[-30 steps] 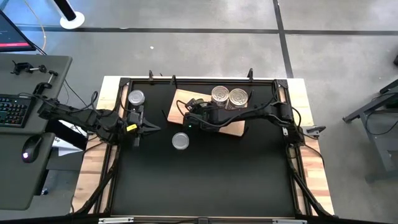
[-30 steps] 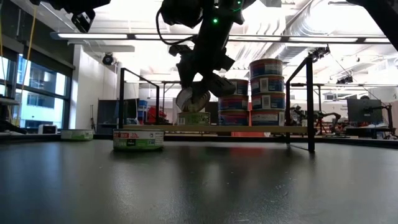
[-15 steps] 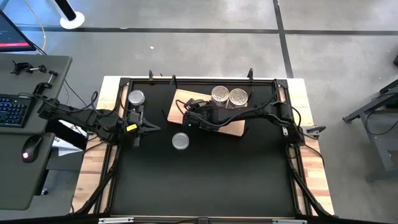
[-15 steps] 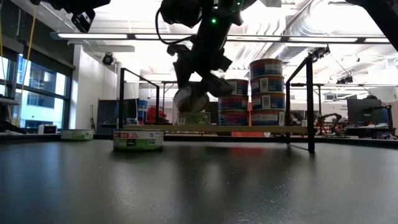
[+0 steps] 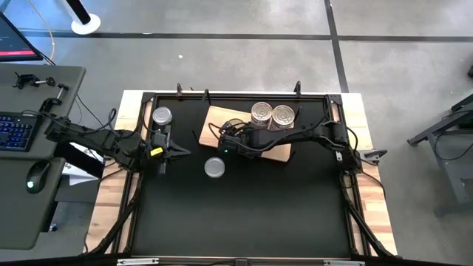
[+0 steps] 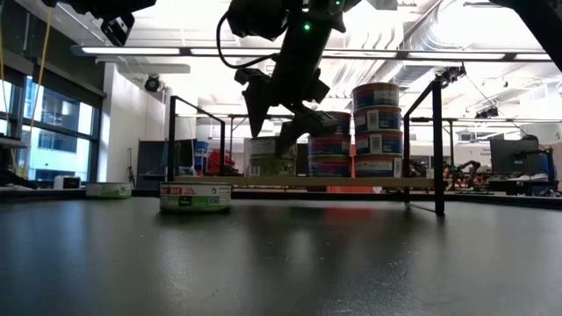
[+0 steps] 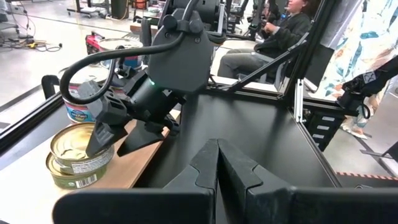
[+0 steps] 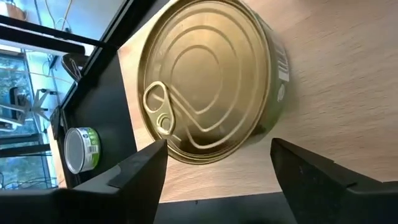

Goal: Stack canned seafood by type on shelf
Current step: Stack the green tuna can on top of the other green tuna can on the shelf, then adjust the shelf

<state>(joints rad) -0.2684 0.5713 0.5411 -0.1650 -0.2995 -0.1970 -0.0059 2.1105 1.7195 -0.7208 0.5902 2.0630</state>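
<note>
My right gripper (image 8: 217,186) is open just above a gold-lidded tin (image 8: 211,81) with a pull tab. Its fingers stand on either side of the tin without touching it. The left wrist view shows this tin (image 7: 78,146) on top of a second gold tin at the left part of the light-wood shelf (image 5: 213,117). Two taller stacks of blue-labelled tins (image 6: 376,132) stand on the shelf's far right part (image 5: 272,114). One tin (image 5: 214,168) lies on the black mat near the shelf, and another (image 5: 161,116) lies at the far left. My left gripper (image 5: 164,151) is shut and empty, high over the mat's left side.
Black frame posts (image 6: 436,149) stand around the mat. The shelf's near right part (image 5: 279,151) is bare wood. A desk with keyboard and mouse (image 5: 33,177) stands left of the table. A seated person (image 7: 292,31) shows beyond the table.
My right gripper held a tilted gold tin just above the tin on the shelf. It has let go, opening its fingers and rising slightly. The tin now sits level on top of the lower tin.
</note>
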